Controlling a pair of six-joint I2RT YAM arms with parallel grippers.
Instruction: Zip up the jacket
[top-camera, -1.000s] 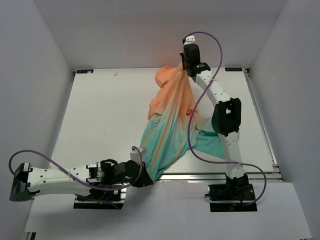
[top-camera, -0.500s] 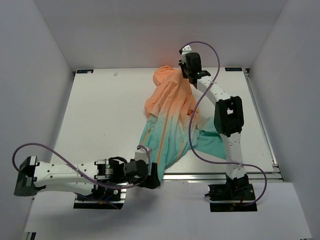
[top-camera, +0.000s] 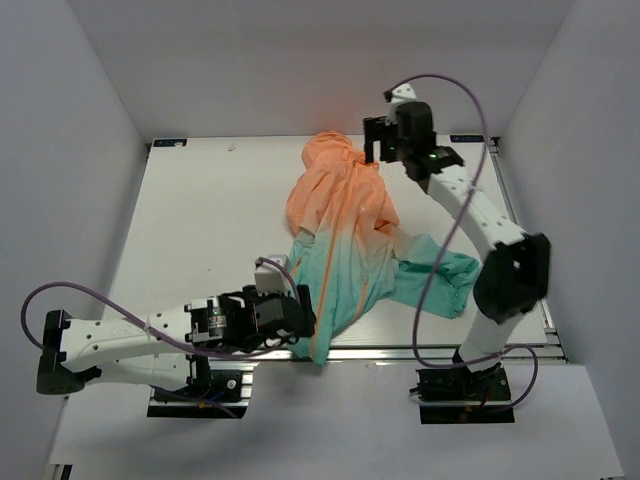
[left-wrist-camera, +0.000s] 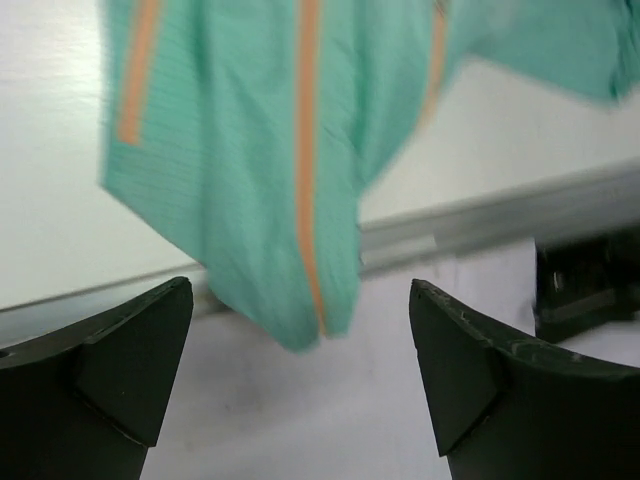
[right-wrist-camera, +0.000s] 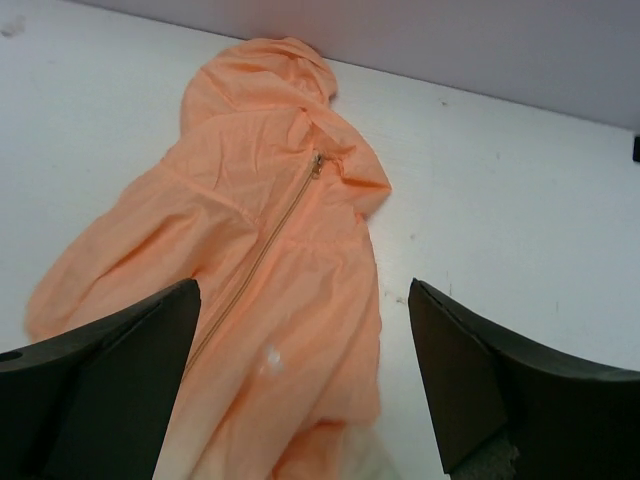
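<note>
The jacket (top-camera: 345, 235) lies slack on the white table (top-camera: 200, 230), with its peach hood toward the back wall and its teal hem (left-wrist-camera: 290, 200) drooping over the front edge. Its zipper (right-wrist-camera: 270, 240) runs closed up the orange chest to the slider (right-wrist-camera: 316, 162) at the collar. An orange zipper strip (left-wrist-camera: 307, 150) shows on the teal part. My left gripper (top-camera: 300, 318) (left-wrist-camera: 300, 295) is open just before the hem and holds nothing. My right gripper (top-camera: 373, 152) (right-wrist-camera: 303, 295) is open above the jacket's upper chest, off the cloth.
A metal rail (top-camera: 430, 352) (left-wrist-camera: 500, 215) runs along the table's front edge. White enclosure walls (top-camera: 90, 150) close in the left, back and right sides. The right arm's black base mount (left-wrist-camera: 590, 285) sits below the rail. A purple cable (top-camera: 440, 270) loops over the jacket's right sleeve.
Both grippers went from shut to open and let go of the jacket. The stretched jacket dropped slack onto the table. The right arm swung back to the right, and the left gripper drew back.
</note>
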